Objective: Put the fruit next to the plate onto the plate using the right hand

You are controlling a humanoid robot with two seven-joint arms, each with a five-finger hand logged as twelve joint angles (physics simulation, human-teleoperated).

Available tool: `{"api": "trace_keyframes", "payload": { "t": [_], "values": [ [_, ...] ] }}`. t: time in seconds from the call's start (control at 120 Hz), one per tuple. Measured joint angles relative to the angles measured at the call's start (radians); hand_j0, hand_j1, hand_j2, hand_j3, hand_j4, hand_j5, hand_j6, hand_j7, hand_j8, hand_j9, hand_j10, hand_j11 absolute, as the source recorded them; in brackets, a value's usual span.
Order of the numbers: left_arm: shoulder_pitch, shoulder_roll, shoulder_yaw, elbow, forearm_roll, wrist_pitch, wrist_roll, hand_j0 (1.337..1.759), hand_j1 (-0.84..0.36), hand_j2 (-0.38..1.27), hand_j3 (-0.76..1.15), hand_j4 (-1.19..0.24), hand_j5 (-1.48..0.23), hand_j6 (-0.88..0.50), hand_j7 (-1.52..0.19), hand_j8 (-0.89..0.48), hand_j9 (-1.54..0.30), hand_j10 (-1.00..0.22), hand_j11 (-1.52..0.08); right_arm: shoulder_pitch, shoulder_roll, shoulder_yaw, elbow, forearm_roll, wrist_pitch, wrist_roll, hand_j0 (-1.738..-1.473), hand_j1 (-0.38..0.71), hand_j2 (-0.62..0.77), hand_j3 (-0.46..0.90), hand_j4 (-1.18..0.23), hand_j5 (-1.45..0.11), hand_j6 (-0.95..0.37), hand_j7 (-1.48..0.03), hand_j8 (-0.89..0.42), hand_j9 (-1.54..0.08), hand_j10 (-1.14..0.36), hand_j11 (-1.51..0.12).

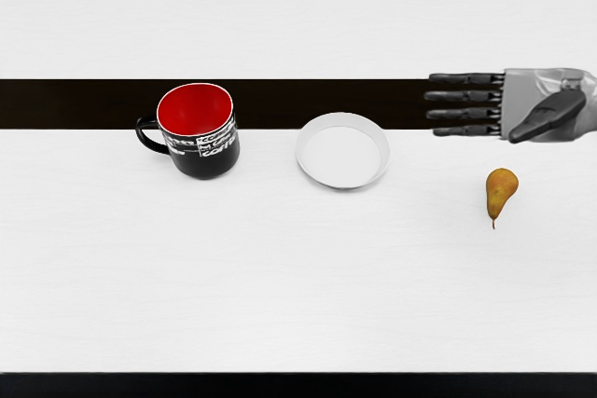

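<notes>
Yellow-brown pear (pixel 500 189) lies on the table (pixel 280 295), right of the plate (pixel 342 150). Right hand (pixel 504 104) hovers beyond it, fingers (pixel 462 96) straight, holding nothing.

Lettering on the mug only

The black mug (pixel 201 148) carries bands of white print on its side; the lowest word seems to read "COFFEE", and the rest is too small to read.

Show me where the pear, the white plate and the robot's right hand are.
pear (pixel 501 187): head view, on its rounded body.
white plate (pixel 342 151): head view, on its bare middle.
right hand (pixel 511 104): head view, at the knuckles.
</notes>
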Motion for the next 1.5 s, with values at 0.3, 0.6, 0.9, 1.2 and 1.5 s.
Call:
{"api": "trace_keyframes", "payload": {
  "t": [0.3,0.6,0.9,1.2,1.5],
  "values": [
    [-0.007,0.000,0.000,0.002,0.000,0.000,0.001,1.658,0.35,0.00,0.00,0.00,0.00,0.00,0.00,0.00,0.00,0.00,0.00,-0.003,0.154,0.077,-0.134,-0.148,0.000,0.000,-1.658,-0.29,-0.01,0.00,-0.04,-0.06,-0.04,-0.06,-0.04,-0.06,-0.04,-0.06],
    [-0.056,0.000,0.023,0.027,0.000,0.000,0.000,1.658,0.35,0.00,0.00,0.00,0.00,0.00,0.00,0.00,0.00,0.00,0.00,0.106,0.376,0.147,-0.139,-0.797,0.000,0.000,-1.658,-0.26,-0.02,0.00,-0.08,-0.10,-0.08,-0.10,-0.08,-0.10,-0.08,-0.10],
    [-0.058,0.000,0.049,0.031,0.000,0.000,0.001,1.658,0.35,0.00,0.00,0.00,0.00,0.00,0.00,0.00,0.00,0.00,0.00,0.162,0.378,0.006,-0.023,-1.233,-0.169,0.000,-1.658,-0.27,-0.01,0.00,-0.06,-0.08,-0.06,-0.08,-0.06,-0.08,-0.06,-0.08],
    [-0.054,0.000,0.056,0.032,0.000,0.000,0.001,1.658,0.35,0.00,0.00,0.00,0.00,0.00,0.00,0.00,0.00,0.00,0.00,0.283,0.218,-0.241,0.224,-1.375,-0.372,0.000,-1.658,-0.30,-0.01,0.00,-0.05,-0.06,-0.05,-0.06,-0.05,-0.06,-0.05,-0.06],
    [-0.041,0.000,0.056,0.029,0.000,0.000,0.000,1.658,0.35,0.00,0.00,0.00,0.00,0.00,0.00,0.00,0.00,0.00,0.00,0.316,0.153,-0.337,0.341,-1.420,-0.433,0.000,-1.658,-0.30,-0.01,0.00,-0.04,-0.05,-0.05,-0.05,-0.05,-0.05,-0.04,-0.05]
  ]
}}
